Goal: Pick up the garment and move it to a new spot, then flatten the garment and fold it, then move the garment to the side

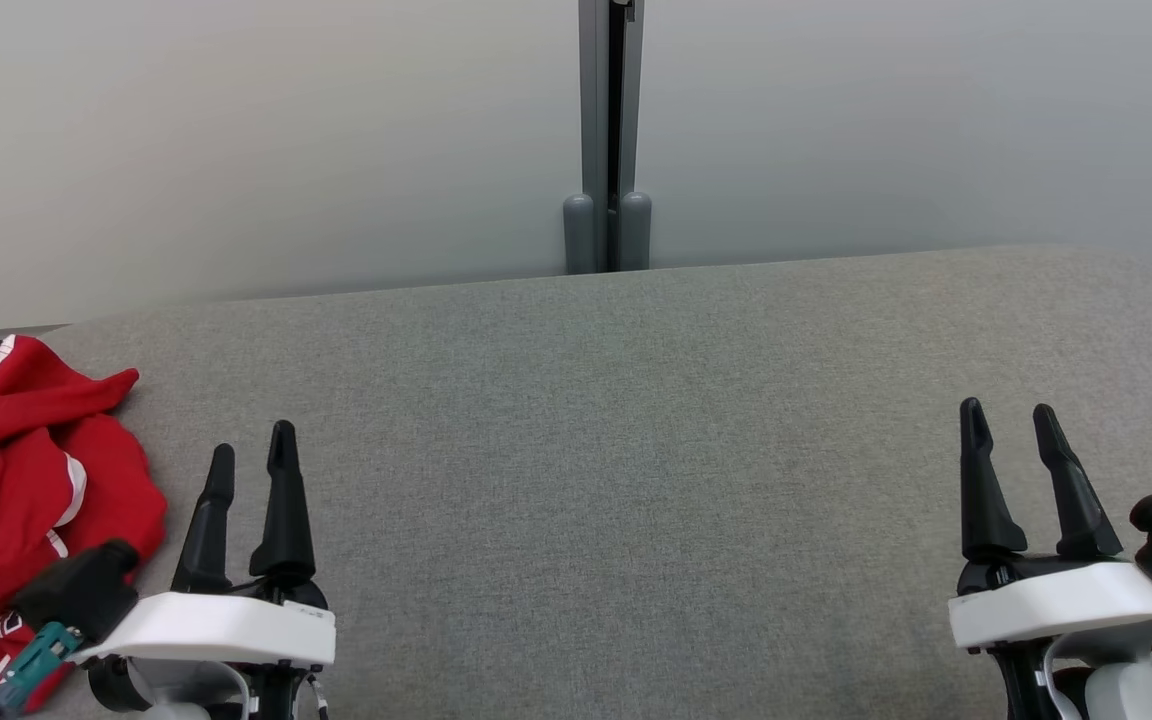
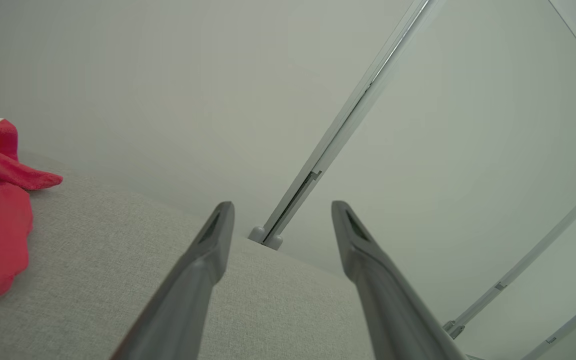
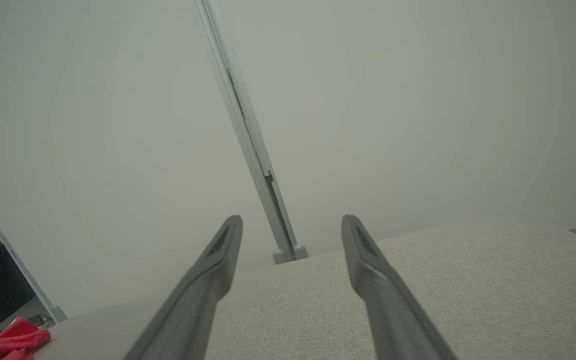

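Left end effector [image 1: 253, 440]: fingers spread apart, empty; right end effector [image 1: 1008, 408]: fingers likewise apart, empty; one red garment [image 1: 26, 470] with white trim lies crumpled at the near left edge of the grey bench [image 1: 616, 450], just left of the left end effector.

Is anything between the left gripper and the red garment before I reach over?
Nothing visible. The garment lies crumpled just left of the open left gripper, with bare grey surface between them.
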You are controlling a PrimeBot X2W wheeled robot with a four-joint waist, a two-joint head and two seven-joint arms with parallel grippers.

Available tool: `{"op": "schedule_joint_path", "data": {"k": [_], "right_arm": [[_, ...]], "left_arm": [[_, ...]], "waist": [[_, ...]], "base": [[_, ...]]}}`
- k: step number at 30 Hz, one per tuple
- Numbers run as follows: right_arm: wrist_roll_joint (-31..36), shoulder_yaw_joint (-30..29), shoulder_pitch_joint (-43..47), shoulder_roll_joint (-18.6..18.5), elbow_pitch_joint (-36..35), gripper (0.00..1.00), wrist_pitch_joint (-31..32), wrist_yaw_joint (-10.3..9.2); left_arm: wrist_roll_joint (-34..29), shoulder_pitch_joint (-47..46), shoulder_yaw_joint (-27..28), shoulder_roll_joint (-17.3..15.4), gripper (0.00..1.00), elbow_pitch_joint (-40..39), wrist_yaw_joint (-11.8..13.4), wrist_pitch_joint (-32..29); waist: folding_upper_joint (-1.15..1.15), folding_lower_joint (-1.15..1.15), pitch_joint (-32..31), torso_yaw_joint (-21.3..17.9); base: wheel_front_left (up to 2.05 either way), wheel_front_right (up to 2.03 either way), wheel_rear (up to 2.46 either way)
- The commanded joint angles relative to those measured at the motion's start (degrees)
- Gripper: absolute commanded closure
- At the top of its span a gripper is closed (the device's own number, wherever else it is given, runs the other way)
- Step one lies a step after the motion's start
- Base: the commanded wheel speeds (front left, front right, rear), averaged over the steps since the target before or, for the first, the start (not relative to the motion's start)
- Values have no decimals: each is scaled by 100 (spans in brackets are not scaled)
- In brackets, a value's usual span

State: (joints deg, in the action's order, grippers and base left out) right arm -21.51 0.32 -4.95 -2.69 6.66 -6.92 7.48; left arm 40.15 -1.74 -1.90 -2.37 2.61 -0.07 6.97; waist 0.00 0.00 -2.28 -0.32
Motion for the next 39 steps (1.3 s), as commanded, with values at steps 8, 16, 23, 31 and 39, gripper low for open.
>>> {"op": "schedule_joint_path", "data": {"k": [8,16,23,31,39], "right_arm": [[929,100,-92,-16,-46,0,-179,1],[1426,36,-14,-14,67,0,-281,1],[1741,121,2,-16,185,0,-290,1],[2123,202,0,-20,226,0,-347,1],[2143,212,8,-24,173,0,-406,1]], "left_arm": [[-1216,-34,-315,-61,0,-4,227,167],[-1798,20,-528,-146,0,279,411,271],[-2233,17,-676,-223,0,393,692,367],[-2629,31,-873,-318,0,420,869,471],[-3053,44,-1090,-412,0,546,1032,565]], "waist": [[0,0,19,-11],[0,0,-13,-14],[0,0,-43,-33],[0,0,-73,-40],[0,0,-114,-35]], "base": [[0,0,0],[0,0,0],[0,0,0],[0,0,0],[0,0,0]]}}
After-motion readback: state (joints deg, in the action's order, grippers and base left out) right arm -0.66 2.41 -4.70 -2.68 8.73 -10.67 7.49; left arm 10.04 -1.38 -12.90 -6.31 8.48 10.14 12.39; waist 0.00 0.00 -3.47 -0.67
